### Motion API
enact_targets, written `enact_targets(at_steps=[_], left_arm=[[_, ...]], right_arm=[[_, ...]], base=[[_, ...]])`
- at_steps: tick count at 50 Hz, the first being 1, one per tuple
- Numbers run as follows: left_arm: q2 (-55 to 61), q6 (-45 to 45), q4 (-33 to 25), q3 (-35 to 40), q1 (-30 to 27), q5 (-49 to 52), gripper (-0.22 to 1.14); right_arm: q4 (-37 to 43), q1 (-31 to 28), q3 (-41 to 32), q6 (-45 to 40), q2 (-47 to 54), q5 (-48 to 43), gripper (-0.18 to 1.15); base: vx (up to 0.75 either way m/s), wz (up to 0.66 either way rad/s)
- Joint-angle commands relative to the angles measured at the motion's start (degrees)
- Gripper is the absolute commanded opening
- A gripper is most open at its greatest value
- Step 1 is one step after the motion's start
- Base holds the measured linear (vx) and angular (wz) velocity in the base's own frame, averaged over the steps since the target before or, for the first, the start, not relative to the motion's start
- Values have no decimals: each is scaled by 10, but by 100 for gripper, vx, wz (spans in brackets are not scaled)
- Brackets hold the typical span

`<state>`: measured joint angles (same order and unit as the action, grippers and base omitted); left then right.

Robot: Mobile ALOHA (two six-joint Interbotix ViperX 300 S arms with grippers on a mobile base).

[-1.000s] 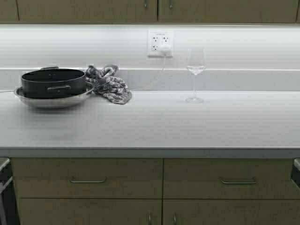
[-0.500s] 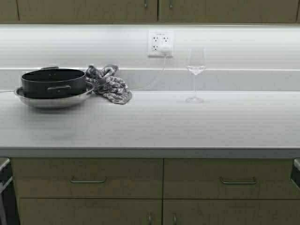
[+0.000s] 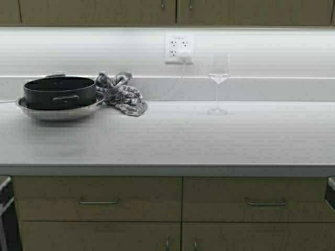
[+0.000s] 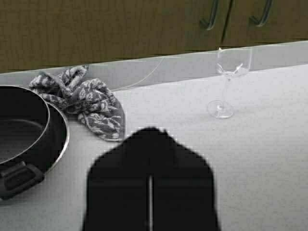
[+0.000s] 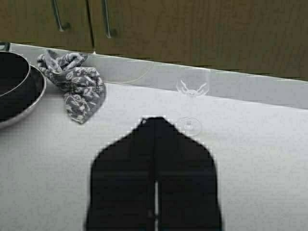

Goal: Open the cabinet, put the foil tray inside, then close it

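Note:
The cabinet (image 3: 104, 11) hangs above the counter, both doors shut, with only its lower edge and handle ends in the high view. Its bar handles also show in the left wrist view (image 4: 211, 17) and the right wrist view (image 5: 107, 21). The foil tray is out of view in every frame. My left gripper (image 4: 150, 132) is shut and empty, held above the counter near the towel. My right gripper (image 5: 154, 120) is shut and empty, above the counter in front of the wine glass. Neither arm shows in the high view.
A black pot (image 3: 59, 92) sits in a round steel bowl (image 3: 60, 112) at the counter's left. A patterned towel (image 3: 121, 94) lies beside it. A wine glass (image 3: 218, 78) stands near the wall below a socket (image 3: 179, 48). Base cabinets with drawers (image 3: 99, 198) are below the counter edge.

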<state>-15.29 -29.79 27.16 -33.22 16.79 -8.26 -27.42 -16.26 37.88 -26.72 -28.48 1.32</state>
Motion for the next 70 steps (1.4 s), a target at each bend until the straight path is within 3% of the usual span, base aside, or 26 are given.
enact_targets(at_steps=[1, 70], left_arm=[[-4, 1, -1, 8, 0, -4, 4], [-5, 1, -1, 7, 0, -4, 4]], right_arm=[[0, -1, -8, 1, -4, -4, 6], [-1, 0, -7, 1, -4, -4, 6]], base=[[0, 0], [0, 0]])
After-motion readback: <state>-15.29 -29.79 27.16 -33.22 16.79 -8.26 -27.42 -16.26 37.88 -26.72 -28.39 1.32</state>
